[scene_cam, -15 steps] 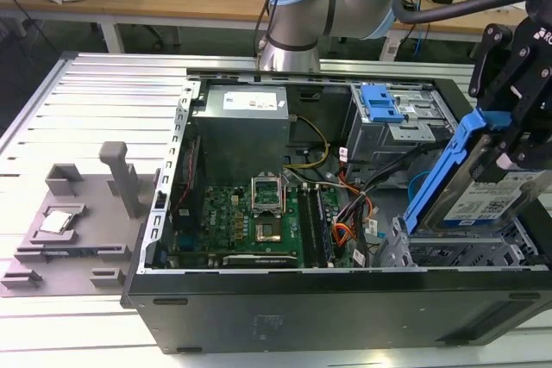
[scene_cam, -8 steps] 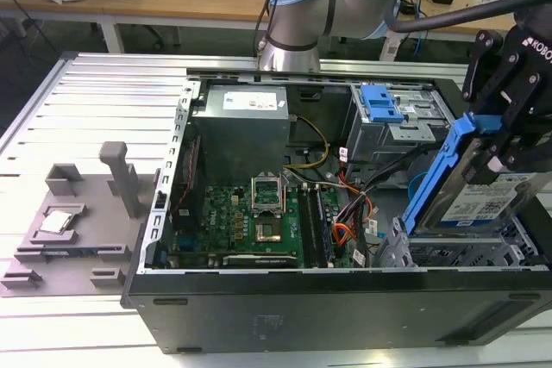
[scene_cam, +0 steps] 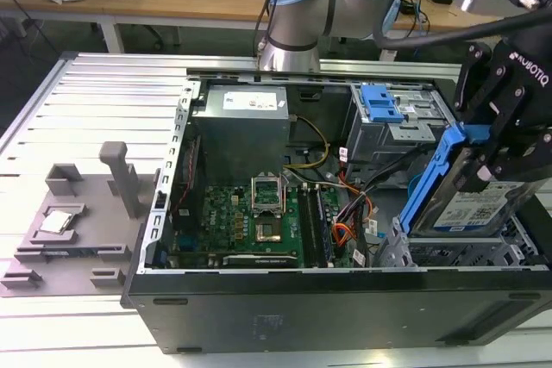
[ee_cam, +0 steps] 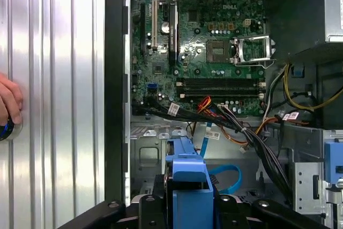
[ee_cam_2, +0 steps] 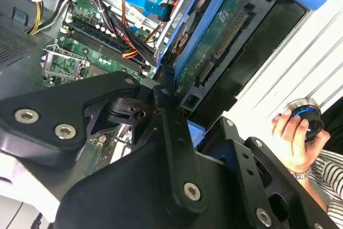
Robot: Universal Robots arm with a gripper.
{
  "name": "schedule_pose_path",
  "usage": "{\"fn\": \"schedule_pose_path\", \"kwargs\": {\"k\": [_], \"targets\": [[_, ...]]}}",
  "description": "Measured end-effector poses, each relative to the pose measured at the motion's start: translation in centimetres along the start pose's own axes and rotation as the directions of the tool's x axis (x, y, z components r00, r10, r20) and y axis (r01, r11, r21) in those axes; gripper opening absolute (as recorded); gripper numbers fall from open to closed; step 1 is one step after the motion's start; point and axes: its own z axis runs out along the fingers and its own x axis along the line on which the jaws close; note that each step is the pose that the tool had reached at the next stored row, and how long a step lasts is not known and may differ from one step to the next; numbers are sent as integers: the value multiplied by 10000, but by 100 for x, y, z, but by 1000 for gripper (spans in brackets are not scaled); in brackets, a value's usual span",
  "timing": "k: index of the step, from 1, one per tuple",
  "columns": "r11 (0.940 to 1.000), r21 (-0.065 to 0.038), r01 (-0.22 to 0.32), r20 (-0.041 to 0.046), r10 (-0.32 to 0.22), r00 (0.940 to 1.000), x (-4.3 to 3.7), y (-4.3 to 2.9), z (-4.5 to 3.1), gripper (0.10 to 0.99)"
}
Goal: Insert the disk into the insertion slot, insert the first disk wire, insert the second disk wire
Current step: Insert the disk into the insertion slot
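Disk (scene_cam: 470, 208), a silver drive with a white-and-blue label in a bright blue carrier (scene_cam: 442, 165), hangs tilted at the exterior view's right end of the open computer case (scene_cam: 302, 316). My pincer (scene_cam: 485, 177) is pressed together on the disk's raised end, pinching it. I judge that I hold it slanted so the low end can lead into the insertion slot (scene_cam: 448, 253), the perforated silver-grey cage just beneath. The low end sits at the mouth of that cage; I cannot tell whether it touches the metal. The disk does not lie flat in the bay, so I judge the first step unfinished. The grey bay with the blue latch (scene_cam: 379, 102) stands farther back, apart from the disk.

The exterior view gives the label side and the slant. The second wrist view gives the other face, the green circuit board under the disk (ee_cam_2: 225, 36), with my black fingers (ee_cam_2: 170, 127) beside it. It also shows a person's hand (ee_cam_2: 292, 135) on a round knob (ee_cam_2: 306, 113) outside the case. The first wrist view looks past the blue carrier to the motherboard (ee_cam: 214, 41) and a bundle of cables (ee_cam: 252, 138) running close by the cage.
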Motion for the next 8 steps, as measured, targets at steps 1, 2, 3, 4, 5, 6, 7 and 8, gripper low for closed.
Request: {"fn": "schedule_pose_path", "kwargs": {"k": [1, 2, 3, 4, 5, 6, 7, 8], "targets": [[10000, -3, 1, -1, -1, 10000, 0, -1, 21, 365], [10000, -6, 1, 0, -1, 10000, 0, -2, 40, 365], [10000, -10, 1, -2, -1, 10000, 1, -3, 73, 365], [10000, -11, 1, -1, -1, 10000, 0, -4, 86, 365], [10000, -12, 1, -1, -1, 10000, 1, -5, 108, 365], [10000, -13, 1, -1, -1, 10000, 1, -5, 119, 365], [10000, -13, 1, -1, -1, 10000, 0, -6, 131, 365], [10000, -13, 1, 0, -1, 10000, 1, -6, 143, 365]]}}
